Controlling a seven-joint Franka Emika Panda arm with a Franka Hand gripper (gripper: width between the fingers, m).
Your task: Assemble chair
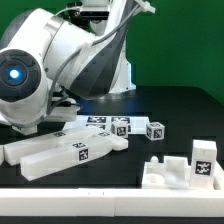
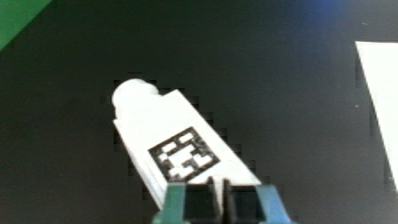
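In the wrist view a white chair piece [image 2: 157, 120] with a rounded end and one black-and-white tag lies on the black table. My gripper [image 2: 215, 198] sits over its near end, teal fingers pressed together with no gap, and I see nothing clamped between them. In the exterior view more chair pieces lie on the table: long white bars [image 1: 60, 152] at the front left, tagged blocks [image 1: 112, 126] in the middle, a small cube [image 1: 155, 129], and a stepped white part [image 1: 180, 170] at the front right. The arm's bulky body [image 1: 50, 70] hides the gripper there.
The black table [image 1: 170, 105] ends at a green backdrop [image 1: 180, 40] behind it. In the wrist view a white surface [image 2: 382, 80] cuts in at one edge, and a green patch [image 2: 22, 15] shows in a corner.
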